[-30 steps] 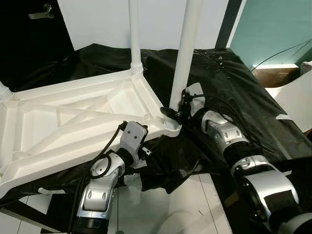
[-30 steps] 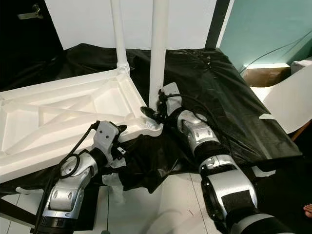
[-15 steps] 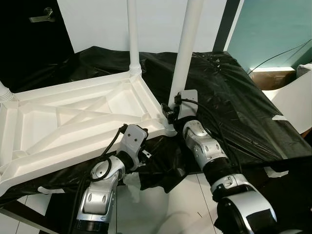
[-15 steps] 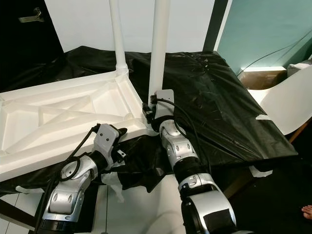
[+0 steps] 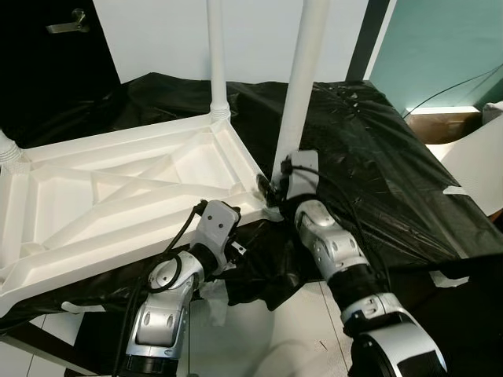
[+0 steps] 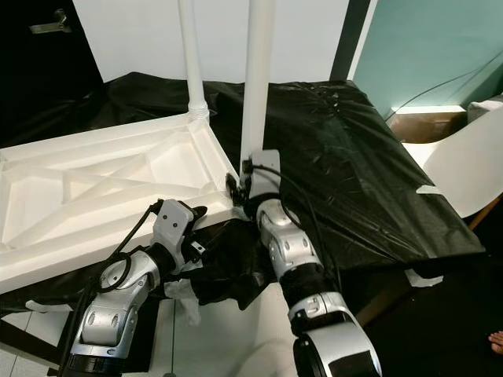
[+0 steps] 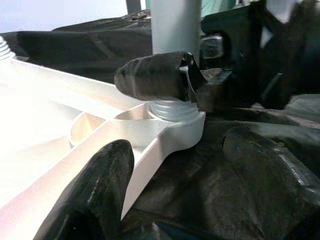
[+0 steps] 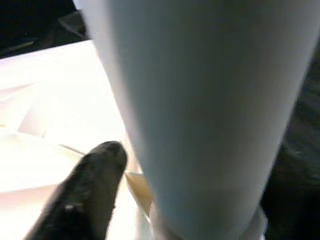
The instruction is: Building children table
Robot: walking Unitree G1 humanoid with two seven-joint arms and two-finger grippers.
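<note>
A white plastic tabletop [image 5: 118, 188] lies upside down on the black-covered table. Two white legs stand upright in its corners, a far leg [image 5: 217, 55] and a near leg [image 5: 301, 78]. My right gripper [image 5: 273, 187] is open around the near leg's base, just above the corner socket [image 7: 172, 112]. One of its black fingers [image 7: 155, 77] crosses in front of the threaded end, and another finger [image 8: 85, 195] lies beside the leg. My left gripper [image 7: 185, 190] is open at the tabletop's near rim, below that corner, its fingers [image 7: 95, 195] wide apart.
A short leg stub [image 5: 6, 145] sticks up at the tabletop's left corner. Black cloth [image 5: 377, 165] covers the table and hangs over its front. A white curved panel [image 5: 475, 157] and a cardboard box [image 5: 432, 122] stand at the right. White floor tiles [image 5: 259, 330] lie below.
My right forearm has swung in from the right toward the front and its wrist has turned around the near leg. The left arm has barely moved.
</note>
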